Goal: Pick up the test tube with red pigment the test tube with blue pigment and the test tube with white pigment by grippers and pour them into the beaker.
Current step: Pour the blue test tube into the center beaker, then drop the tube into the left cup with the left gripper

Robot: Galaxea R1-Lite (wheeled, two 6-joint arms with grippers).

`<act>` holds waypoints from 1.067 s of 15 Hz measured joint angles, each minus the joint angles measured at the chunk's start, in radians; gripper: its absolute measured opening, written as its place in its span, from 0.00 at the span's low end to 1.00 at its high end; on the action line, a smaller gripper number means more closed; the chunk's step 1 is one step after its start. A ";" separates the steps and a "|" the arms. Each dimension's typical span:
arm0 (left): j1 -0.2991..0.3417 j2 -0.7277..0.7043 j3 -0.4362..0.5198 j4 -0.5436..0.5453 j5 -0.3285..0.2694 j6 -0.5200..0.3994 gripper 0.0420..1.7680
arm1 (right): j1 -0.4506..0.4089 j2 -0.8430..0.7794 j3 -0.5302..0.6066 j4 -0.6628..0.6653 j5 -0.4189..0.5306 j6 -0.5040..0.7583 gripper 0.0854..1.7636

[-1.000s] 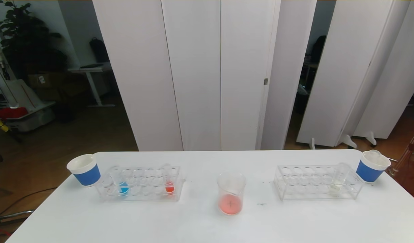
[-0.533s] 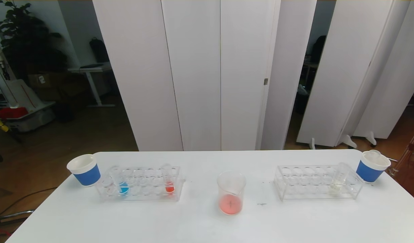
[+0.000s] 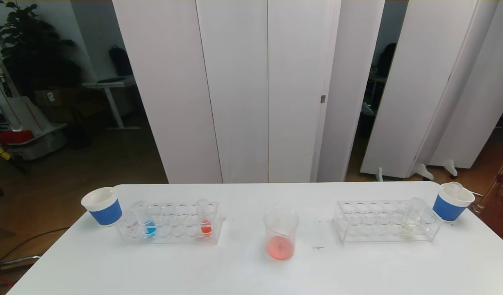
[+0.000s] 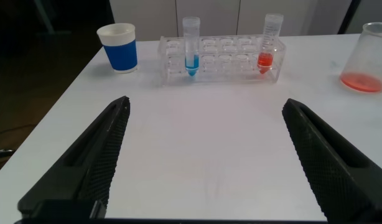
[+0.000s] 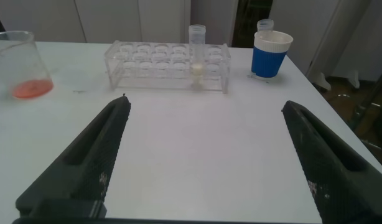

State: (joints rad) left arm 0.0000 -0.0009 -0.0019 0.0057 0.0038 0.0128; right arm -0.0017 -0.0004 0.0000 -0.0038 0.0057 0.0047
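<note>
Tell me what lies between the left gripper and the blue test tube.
Only bare table, per the left wrist view: the open left gripper faces the blue test tube in its rack.

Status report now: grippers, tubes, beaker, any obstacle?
Left gripper and right gripper open, empty, short of racks. Blue tube, white tube racked. Beaker holds red. Nothing in the way.

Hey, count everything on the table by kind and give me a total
Test tubes: 4, blue, red, white, clear
Tube racks: 2
Blue paper cups: 2
Beaker: 1
Total: 9
</note>
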 joint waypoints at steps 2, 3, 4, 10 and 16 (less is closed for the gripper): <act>0.000 0.000 0.000 0.000 0.000 -0.006 0.99 | 0.000 0.000 0.000 0.000 0.000 0.000 0.99; 0.000 0.000 0.000 0.001 0.000 -0.005 0.99 | 0.000 0.000 0.000 0.000 0.000 0.000 0.99; 0.000 0.000 0.000 -0.002 0.000 -0.001 0.99 | 0.000 0.000 0.000 0.000 0.000 0.000 0.99; 0.000 0.000 -0.120 0.051 0.066 -0.001 0.99 | 0.000 0.000 0.000 0.000 0.000 0.000 0.99; 0.000 0.035 -0.386 0.235 0.047 0.003 0.99 | 0.000 0.000 0.000 0.000 0.000 0.000 0.99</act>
State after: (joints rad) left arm 0.0000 0.0345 -0.3877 0.2409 0.0509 0.0153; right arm -0.0017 -0.0004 0.0000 -0.0038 0.0057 0.0043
